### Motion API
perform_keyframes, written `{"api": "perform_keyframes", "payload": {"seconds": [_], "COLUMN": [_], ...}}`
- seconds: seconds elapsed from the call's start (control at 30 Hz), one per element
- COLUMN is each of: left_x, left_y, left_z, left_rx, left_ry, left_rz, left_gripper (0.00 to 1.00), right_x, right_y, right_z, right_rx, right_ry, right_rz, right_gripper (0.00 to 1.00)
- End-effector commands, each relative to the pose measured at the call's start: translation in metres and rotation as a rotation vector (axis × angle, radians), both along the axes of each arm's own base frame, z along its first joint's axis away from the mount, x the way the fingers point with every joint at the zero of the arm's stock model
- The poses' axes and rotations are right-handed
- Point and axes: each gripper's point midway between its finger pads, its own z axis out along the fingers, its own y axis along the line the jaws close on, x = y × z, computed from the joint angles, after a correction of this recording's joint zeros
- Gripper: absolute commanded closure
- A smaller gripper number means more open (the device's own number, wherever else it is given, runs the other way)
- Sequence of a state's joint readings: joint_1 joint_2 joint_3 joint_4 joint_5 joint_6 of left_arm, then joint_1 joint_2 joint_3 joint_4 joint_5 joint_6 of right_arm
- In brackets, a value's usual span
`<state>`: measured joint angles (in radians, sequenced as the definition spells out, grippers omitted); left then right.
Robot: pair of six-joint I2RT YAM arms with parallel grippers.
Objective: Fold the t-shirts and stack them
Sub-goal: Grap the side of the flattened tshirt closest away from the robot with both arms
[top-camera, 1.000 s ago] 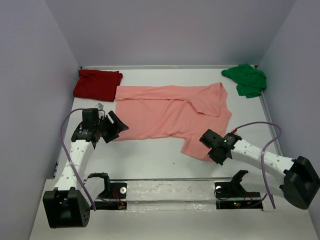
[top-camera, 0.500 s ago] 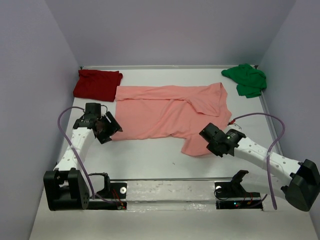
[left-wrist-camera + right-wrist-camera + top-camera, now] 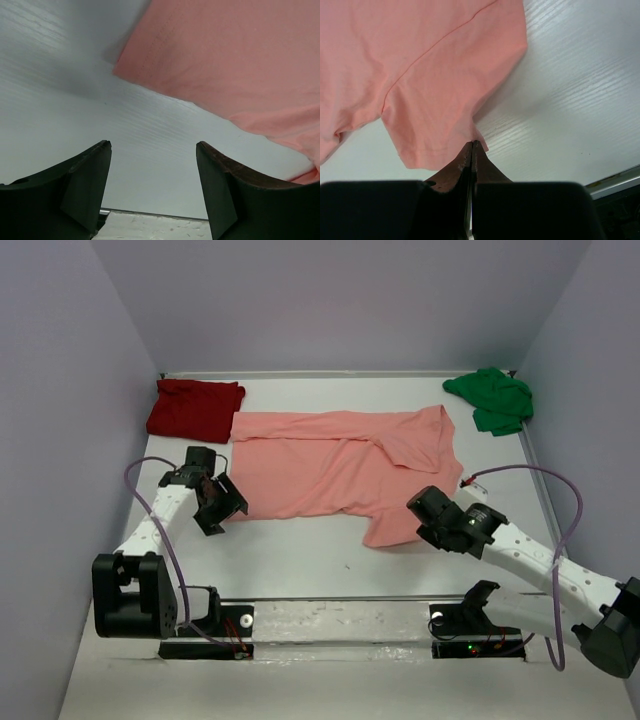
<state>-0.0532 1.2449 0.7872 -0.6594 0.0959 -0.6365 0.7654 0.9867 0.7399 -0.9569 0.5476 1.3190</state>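
Note:
The salmon-pink t-shirt [image 3: 340, 465] lies spread across the middle of the table, partly folded over at its right side. A folded dark red t-shirt [image 3: 195, 408] lies at the far left, and a crumpled bright green t-shirt [image 3: 495, 400] at the far right. My left gripper [image 3: 232, 502] hangs open over bare table just beside the pink shirt's near-left corner [image 3: 125, 67], with nothing between its fingers [image 3: 87, 175]. My right gripper [image 3: 422, 523] is shut on the near-right flap of the pink shirt [image 3: 430, 100], the cloth edge pinched at its tips [image 3: 472, 143].
Lilac walls close in the white table [image 3: 300, 555] on three sides. A pale strip with the arm mounts [image 3: 340, 622] runs along the near edge. Purple cables loop from both arms.
My left arm has lowered its open gripper beside the pink shirt's near-left corner. My right gripper has shifted slightly up and farther, staying shut on the flap.

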Motion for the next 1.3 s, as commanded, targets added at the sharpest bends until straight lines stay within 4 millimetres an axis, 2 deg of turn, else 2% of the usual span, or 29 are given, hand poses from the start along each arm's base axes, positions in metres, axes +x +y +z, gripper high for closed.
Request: {"api": "perform_keyframes", "payload": {"seconds": [0.0, 0.1, 0.2, 0.7, 0.8, 0.97, 1.07, 1.1, 1.23, 1.27], "left_x": [0.007, 0.019, 0.026, 0.049, 0.048, 0.043, 0.042, 0.042, 0.040, 0.040], "left_y": [0.012, 0.023, 0.025, 0.031, 0.031, 0.030, 0.030, 0.030, 0.030, 0.030], "left_z": [-0.008, -0.014, -0.025, -0.031, -0.035, -0.037, -0.035, -0.034, -0.033, -0.033], "left_rx": [0.074, 0.137, 0.149, 0.176, 0.172, 0.154, 0.149, 0.149, 0.147, 0.147], "left_ry": [0.043, 0.046, 0.062, 0.037, 0.045, 0.051, 0.043, 0.039, 0.044, 0.044], "left_rz": [0.050, 0.077, 0.082, 0.088, 0.086, 0.086, 0.088, 0.090, 0.091, 0.091], "left_gripper": [0.25, 0.32, 0.35, 0.36, 0.40, 0.51, 0.67, 0.77, 1.00, 1.00], "right_x": [0.009, 0.006, 0.003, -0.006, -0.008, -0.007, -0.007, -0.006, -0.004, -0.005], "right_y": [-0.001, 0.000, -0.003, -0.010, -0.013, -0.016, -0.016, -0.014, -0.011, -0.012], "right_z": [0.017, 0.017, 0.017, 0.019, 0.022, 0.027, 0.026, 0.026, 0.024, 0.022], "right_rx": [0.021, 0.040, 0.041, 0.049, 0.051, 0.040, 0.037, 0.042, 0.030, 0.026], "right_ry": [-0.077, -0.075, -0.074, -0.066, -0.067, -0.081, -0.074, -0.074, -0.062, -0.058], "right_rz": [-0.006, -0.002, -0.006, -0.016, -0.030, -0.031, -0.033, -0.035, -0.017, -0.022], "right_gripper": [1.00, 1.00, 1.00, 1.00, 1.00, 1.00, 1.00, 1.00, 1.00, 1.00]}}
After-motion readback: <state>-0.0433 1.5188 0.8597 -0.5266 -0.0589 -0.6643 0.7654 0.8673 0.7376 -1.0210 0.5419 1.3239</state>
